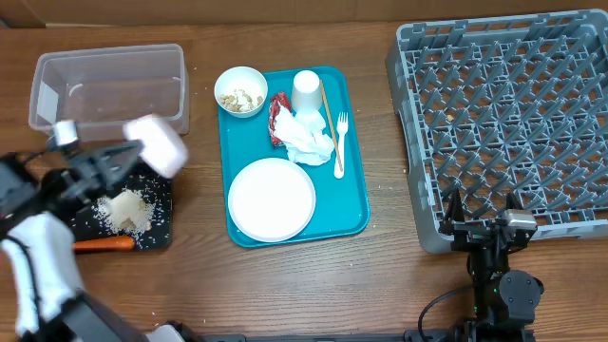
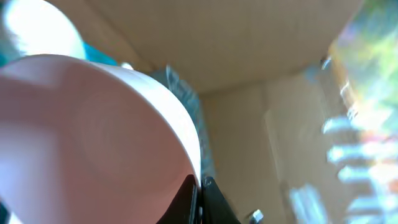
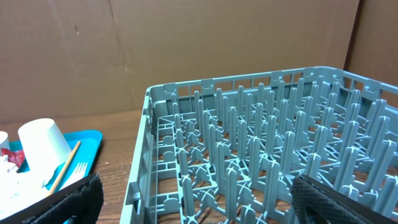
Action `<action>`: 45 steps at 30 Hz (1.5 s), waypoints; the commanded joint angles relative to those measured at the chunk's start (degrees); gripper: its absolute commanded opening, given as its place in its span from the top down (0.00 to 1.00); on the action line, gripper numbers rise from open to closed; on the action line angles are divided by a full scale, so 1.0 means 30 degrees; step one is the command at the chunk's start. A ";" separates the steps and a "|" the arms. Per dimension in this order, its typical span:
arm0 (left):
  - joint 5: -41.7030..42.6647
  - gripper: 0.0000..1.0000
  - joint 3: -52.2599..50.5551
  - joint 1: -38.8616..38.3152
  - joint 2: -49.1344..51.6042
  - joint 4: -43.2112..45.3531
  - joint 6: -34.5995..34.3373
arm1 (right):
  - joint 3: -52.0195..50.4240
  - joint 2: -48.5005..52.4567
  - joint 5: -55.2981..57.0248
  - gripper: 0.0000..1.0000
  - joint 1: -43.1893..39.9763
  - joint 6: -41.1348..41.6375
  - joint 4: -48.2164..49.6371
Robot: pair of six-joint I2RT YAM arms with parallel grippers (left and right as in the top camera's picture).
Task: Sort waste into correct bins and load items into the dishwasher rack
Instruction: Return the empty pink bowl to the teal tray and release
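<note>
While the left gripper (image 1: 135,152) is carrying the emptied white bowl (image 1: 158,142) away from the black bin (image 1: 160,226), left of the teal tray (image 1: 353,180), it is holding the bowl high, off to the side of the scrap pile (image 1: 124,211). Its jaws are pinching tight on the bowl's rim. The right gripper (image 1: 483,211), right of the tray at the dishwasher rack (image 1: 503,95), is sitting with fingers wide apart, gripping nothing.

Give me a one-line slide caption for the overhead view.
Left hand holds a white bowl near the black scrap bin, with the teal tray centre and the dishwasher rack at right.
</note>
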 commanded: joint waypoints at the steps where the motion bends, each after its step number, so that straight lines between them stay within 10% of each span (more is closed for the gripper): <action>1: -0.6054 0.96 0.0474 -0.4772 -0.4036 0.0226 -0.0153 | -0.0197 -0.0153 0.0117 0.00 -0.0058 -0.0015 0.0109; 10: -2.6746 0.96 0.0466 -1.5810 -0.4437 0.0911 -0.0022 | -0.0197 -0.0153 0.0117 0.00 -0.0058 -0.0015 0.0109; 14: -3.1387 0.96 0.0466 -1.9679 -0.1319 0.4197 0.1698 | -0.0197 -0.0153 0.0117 0.00 -0.0058 -0.0015 0.0109; 38: -3.5991 0.73 0.1392 -2.0567 0.1734 0.7541 0.2557 | -0.0197 -0.0153 0.0117 0.00 -0.0058 -0.0015 0.0109; 45: -2.7044 0.75 0.2732 -2.0691 0.2645 0.6229 0.2535 | -0.0197 -0.0153 0.0117 0.00 -0.0058 -0.0015 0.0109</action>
